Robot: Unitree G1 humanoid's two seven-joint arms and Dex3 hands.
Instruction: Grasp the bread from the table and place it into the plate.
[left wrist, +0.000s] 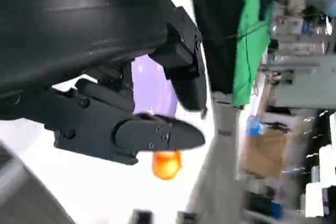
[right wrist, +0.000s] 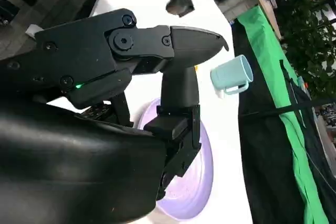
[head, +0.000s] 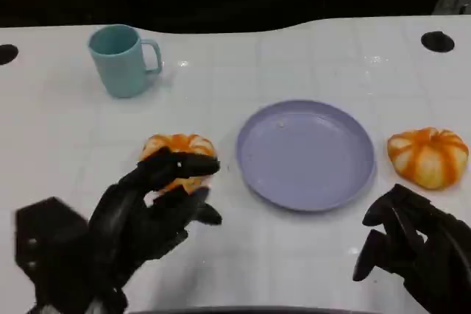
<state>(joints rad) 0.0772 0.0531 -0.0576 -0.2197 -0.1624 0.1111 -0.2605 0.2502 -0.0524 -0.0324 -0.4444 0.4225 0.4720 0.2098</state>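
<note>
You're right at the grab step here: your left hand is reaching over the near side of the bread, the orange-and-white striped bun sitting on the white table just left of the purple plate. From the head view the fingers are spread, one arching over the top of the bun and the others curled below it, but I can't tell if they're actually touching it yet, so I'd call it open and holding nothing. Your right hand hangs low near the table edge with loosely curled fingers, nothing in it. Heads up, there's a second striped bun on the far side of the plate, and a teal mug further back. For the next move I'd guess you need to ease the fingers in around the bun and close firmly before lifting, then it's a short carry right over the plate rim. It looks soft and round, so it might roll or squish if you pinch off-centre.
</note>
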